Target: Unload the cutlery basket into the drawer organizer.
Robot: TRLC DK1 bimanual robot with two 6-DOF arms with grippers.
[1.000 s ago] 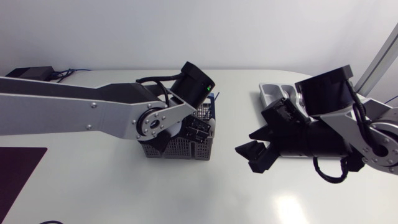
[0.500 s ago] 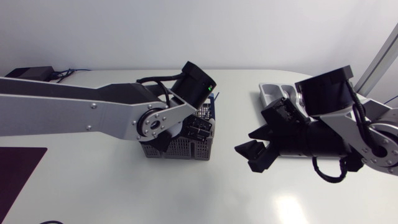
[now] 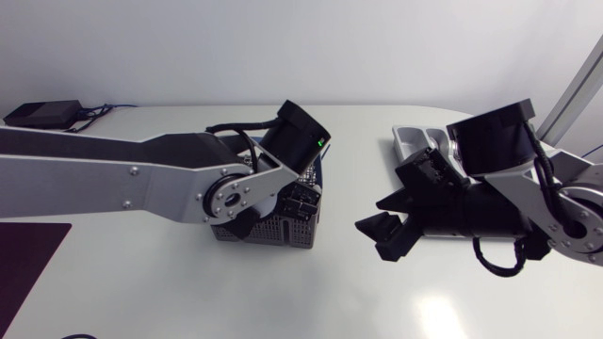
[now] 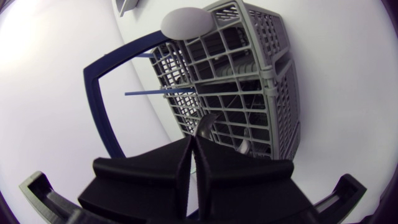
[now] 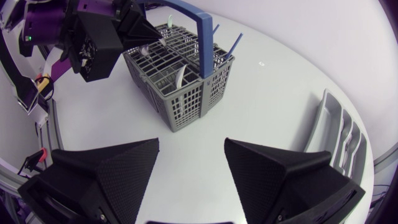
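Note:
The grey cutlery basket (image 3: 283, 229) with a blue handle (image 5: 199, 37) stands at mid-table, holding a spoon (image 4: 186, 23), blue sticks (image 4: 163, 92) and other silver pieces. My left gripper (image 3: 300, 200) is over the basket's top, its fingers pressed together on a thin silver cutlery handle (image 4: 205, 121) that sticks up from a compartment. In the right wrist view the left gripper (image 5: 144, 28) points down at the basket (image 5: 180, 87). My right gripper (image 3: 382, 224) hangs open and empty between the basket and the grey drawer organizer (image 3: 410, 141), with nothing between its fingers (image 5: 124, 168).
The drawer organizer (image 5: 339, 134) lies at the right behind my right arm, with a few spoons in one slot. A small black box (image 3: 38, 113) sits at the far left corner. Bare white tabletop lies in front of the basket.
My left gripper has closed the last bit on the silver handle. The left arm has shifted slightly and now covers more of the basket. My right arm has not moved.

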